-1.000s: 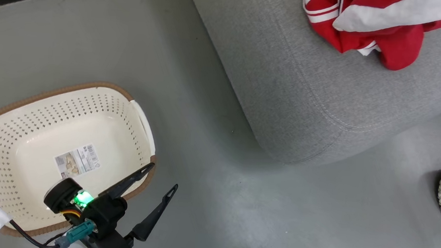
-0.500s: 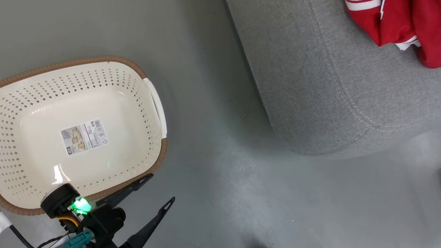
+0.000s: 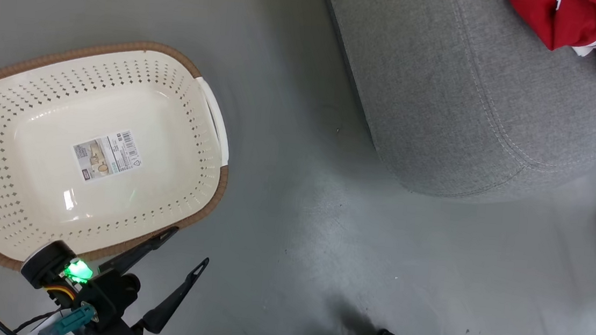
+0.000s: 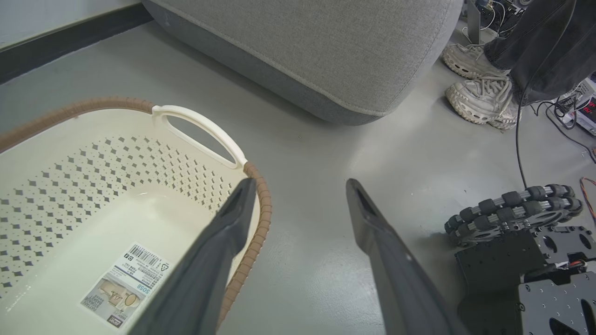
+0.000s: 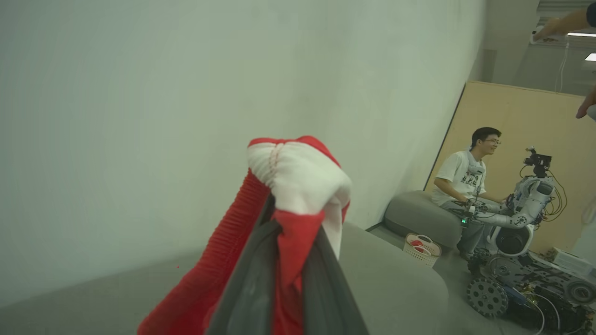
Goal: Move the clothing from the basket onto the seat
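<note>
**Red clothing (image 3: 585, 25) on the grey seat (image 3: 444, 94)**

Bunched at the cushion's far part, well apart from the cream laundry basket (image 3: 197, 180) on the floor (image 3: 297, 243). Pinched tight between the right gripper's (image 5: 293, 232) fingers: a red-and-white fold of it. Spread wide with nothing inside, beside the basket's brown rim: left gripper (image 3: 190, 245)

In the head view one basket (image 3: 194, 180) is counted, with one label (image 3: 107, 154) and two handles (image 3: 215, 120), one seat (image 3: 444, 94) and one heap of clothing (image 3: 586, 20); two shoes (image 4: 479, 100) are counted in the left wrist view.
</note>
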